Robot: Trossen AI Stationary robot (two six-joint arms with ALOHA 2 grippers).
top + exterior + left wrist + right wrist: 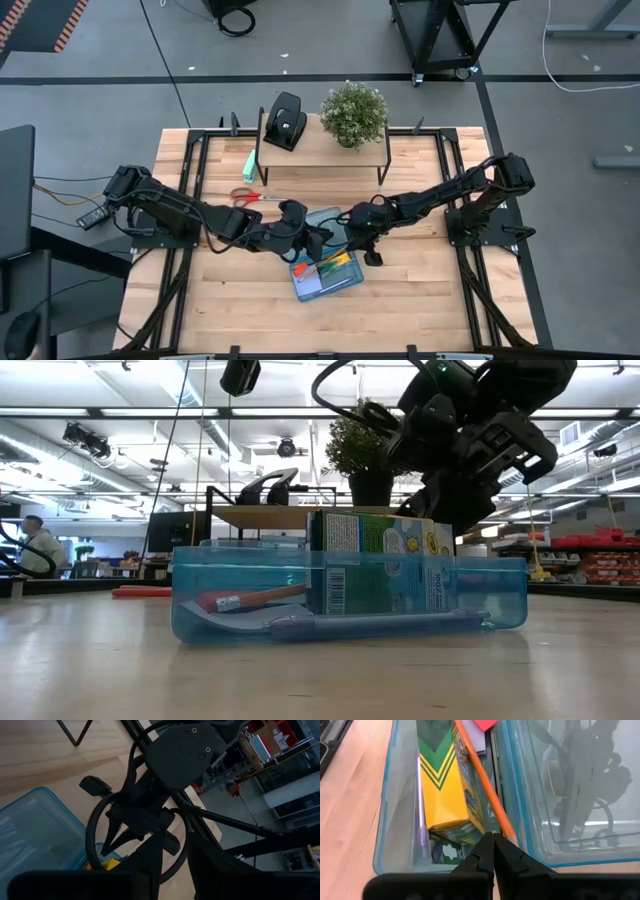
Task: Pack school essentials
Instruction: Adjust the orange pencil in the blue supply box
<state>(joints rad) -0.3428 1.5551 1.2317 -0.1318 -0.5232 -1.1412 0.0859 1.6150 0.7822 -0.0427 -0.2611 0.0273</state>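
A clear blue pencil case lies on the table with its lid folded open. Inside it are a yellow-green crayon box, an orange pencil and a purple pen. My right gripper is shut and slants down into one end of the case, beside the pencil's end. My left gripper is in the air, well above the case and its lid. Red-handled scissors lie flat on the table, left of the case. My left gripper is not at the lid, which lies flat open. It holds no part of the lid. My right gripper's shut tips are by the orange pencil's end; whether they touch it I cannot tell.
At the table's far side a wooden riser carries a black hole punch and a potted plant. A mint-green block lies beside the riser. Bare wood lies near and to both sides of the case.
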